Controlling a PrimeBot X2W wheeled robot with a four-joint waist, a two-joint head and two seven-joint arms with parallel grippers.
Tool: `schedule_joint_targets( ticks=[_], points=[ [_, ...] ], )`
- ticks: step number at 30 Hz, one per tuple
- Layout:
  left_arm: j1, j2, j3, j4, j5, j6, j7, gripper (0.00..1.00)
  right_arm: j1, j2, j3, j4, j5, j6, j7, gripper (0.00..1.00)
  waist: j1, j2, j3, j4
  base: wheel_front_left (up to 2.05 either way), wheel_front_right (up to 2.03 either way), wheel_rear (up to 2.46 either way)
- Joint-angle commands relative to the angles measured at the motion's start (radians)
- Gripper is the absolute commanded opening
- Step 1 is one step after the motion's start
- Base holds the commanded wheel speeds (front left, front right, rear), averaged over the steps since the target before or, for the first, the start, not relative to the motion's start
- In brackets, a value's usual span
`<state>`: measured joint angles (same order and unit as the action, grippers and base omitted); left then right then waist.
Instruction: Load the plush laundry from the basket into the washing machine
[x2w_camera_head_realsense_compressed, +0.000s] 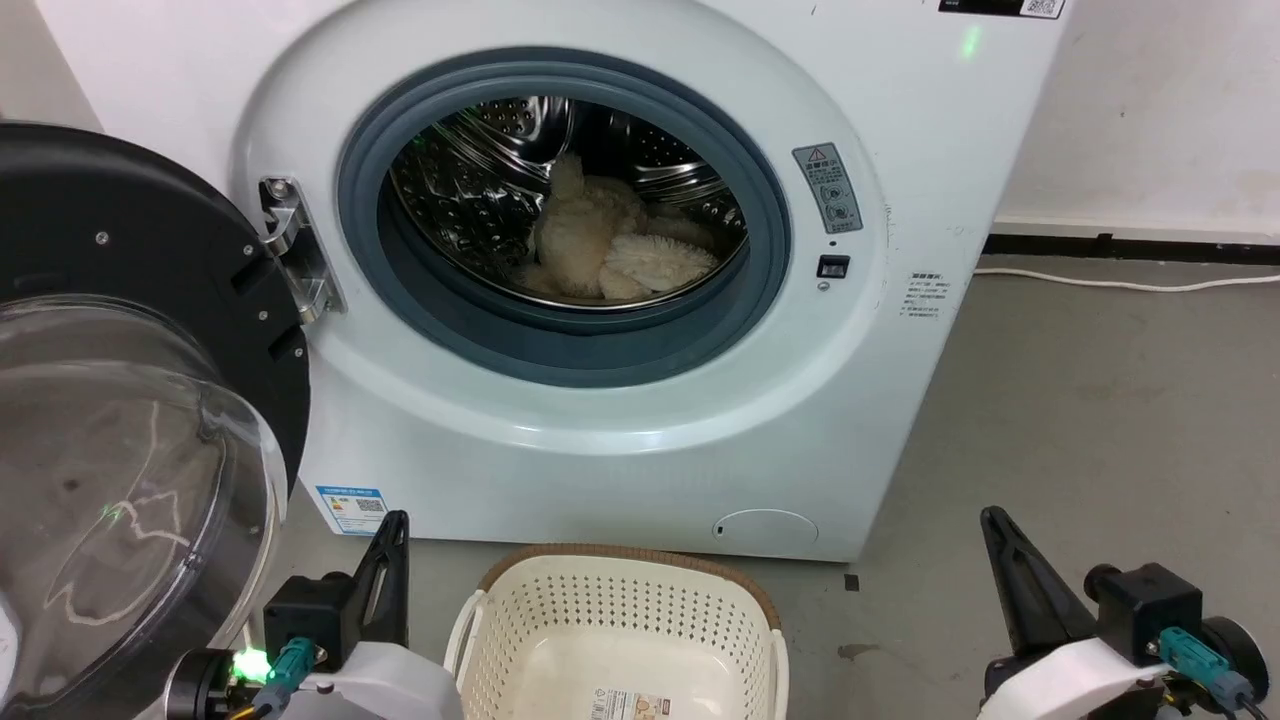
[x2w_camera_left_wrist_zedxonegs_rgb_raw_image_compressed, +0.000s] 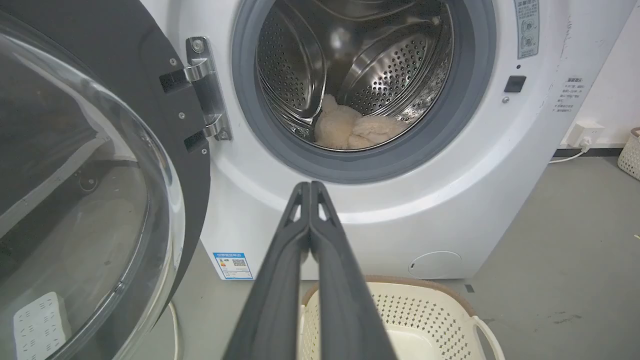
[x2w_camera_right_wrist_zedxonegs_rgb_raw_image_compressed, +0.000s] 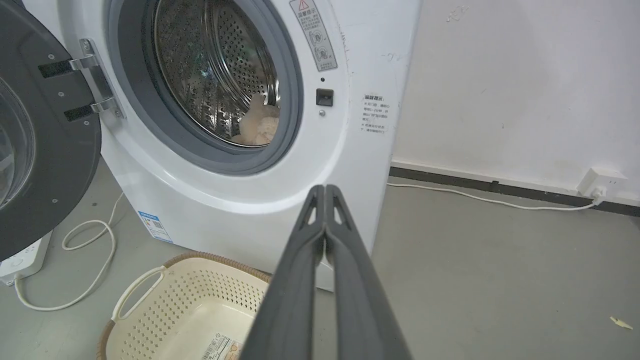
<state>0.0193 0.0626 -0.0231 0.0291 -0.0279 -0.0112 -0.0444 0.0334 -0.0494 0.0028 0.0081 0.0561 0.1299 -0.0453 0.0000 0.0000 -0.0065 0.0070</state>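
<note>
Plush laundry (x2w_camera_head_realsense_compressed: 610, 250) lies inside the drum (x2w_camera_head_realsense_compressed: 470, 190) of the washing machine (x2w_camera_head_realsense_compressed: 600, 450), low on the drum floor and behind the grey door seal (x2w_camera_head_realsense_compressed: 560, 345). No pile seen draping over the seal lip. Basket (x2w_camera_head_realsense_compressed: 640, 555) sits on the floor (x2w_camera_head_realsense_compressed: 1050, 420) just in front of the machine, below the opening. What shows of its inside is bare, with a sticker (x2w_camera_head_realsense_compressed: 628, 705) on the bottom; the near part is cut off by the frame edge. Door (x2w_camera_head_realsense_compressed: 130, 200) is swung wide open on the left, hinge (x2w_camera_head_realsense_compressed: 295, 250) exposed.

Left gripper (x2w_camera_left_wrist_zedxonegs_rgb_raw_image_compressed: 310, 186): fingers pressed together, holding nothing, low beside the basket's left side. Right gripper (x2w_camera_right_wrist_zedxonegs_rgb_raw_image_compressed: 325, 189): fingers pressed together, empty, low and well apart from the basket on the right.

Judgement: loading looks done or nearly so; the step in hand is confirming and parking. To do it well:
- check the hidden near end of the basket for leftovers
- check the plush sits fully past the seal
- if a nudge is needed, go through the middle of the opening with closed fingers and push low, without scraping the rubber
- keep the left arm clear of the open door.
</note>
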Motion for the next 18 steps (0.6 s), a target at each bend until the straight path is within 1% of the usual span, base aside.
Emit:
schedule_joint_targets(
  ticks=[1, 18],
  points=[
    [-0.015, -0.004, 0.004, -0.008, 0.008, 0.006, 0.007, 0.0, -0.014, -0.001, -0.002, -0.005, -0.014, 0.001, 0.008, 0.0, 0.0, 0.0, 0.001, -0.001, 0.0, 0.0, 0.0],
    [-0.019, -0.012, 0.022, -0.028, 0.027, 0.011, 0.042, 0.0, -0.032, -0.001, -0.003, -0.008, -0.053, 0.001, 0.043, 0.0, 0.0, 0.0, 0.006, -0.007, 0.0, 0.0, 0.0]
  ],
)
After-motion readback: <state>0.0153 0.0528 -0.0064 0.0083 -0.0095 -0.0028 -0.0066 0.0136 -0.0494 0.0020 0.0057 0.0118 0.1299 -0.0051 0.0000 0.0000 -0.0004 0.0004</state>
